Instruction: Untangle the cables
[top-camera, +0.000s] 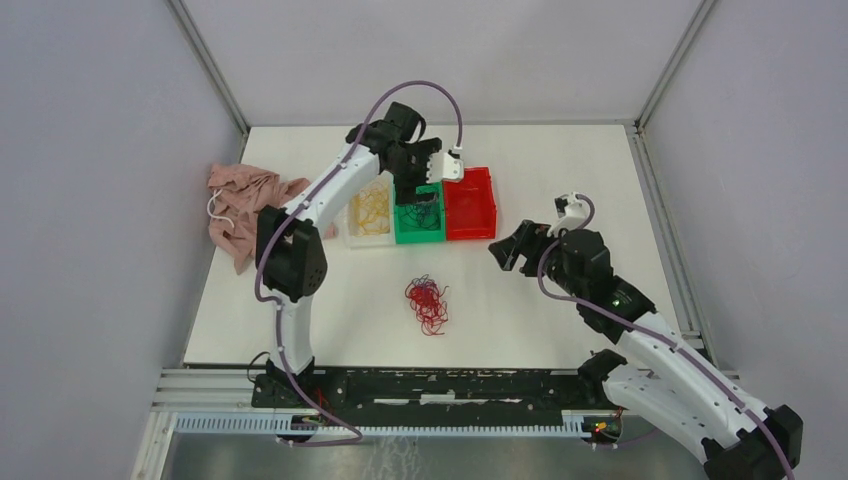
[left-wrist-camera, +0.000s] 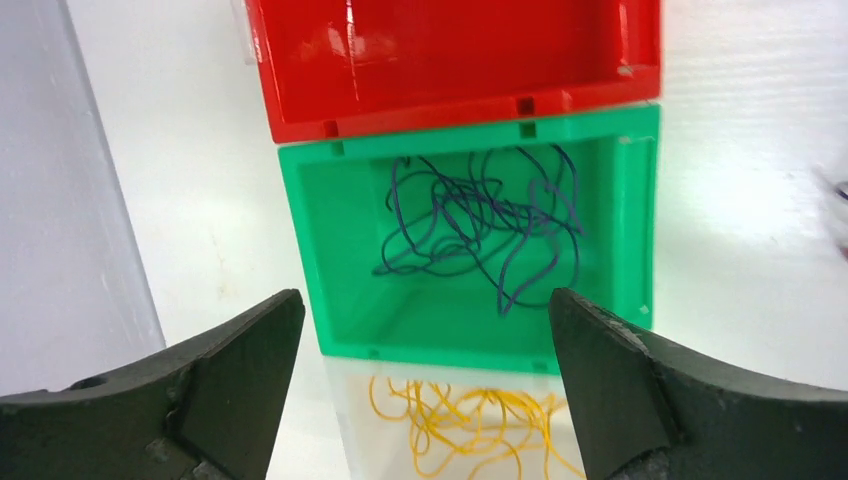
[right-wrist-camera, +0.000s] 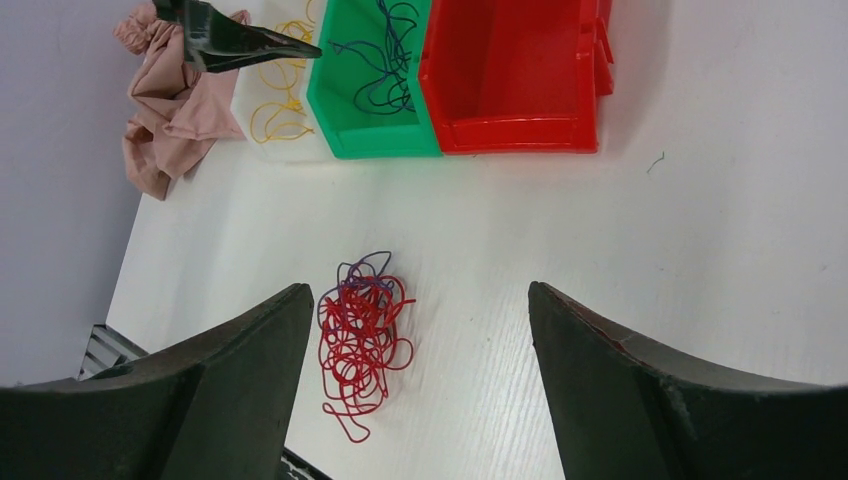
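Sorting by colour: left pincer (left-wrist-camera: 425, 300) is hovering spread above the green bin (left-wrist-camera: 450, 135) holding dark cables (left-wrist-camera: 480, 225); right pincer (right-wrist-camera: 420, 292), also spread, is likely needing to pinch the red tangle (right-wrist-camera: 362, 335) on the worktop (right-wrist-camera: 600, 250)

Sitting touching in a row, back of the table (top-camera: 560, 300): left bin (top-camera: 368, 242), middle bin (top-camera: 419, 238), right bin (top-camera: 470, 205). Lying inside the first two: loose cables (top-camera: 370, 207). Sitting out front: cable tangle (top-camera: 428, 304). Slumping off left: cloth (top-camera: 245, 205).
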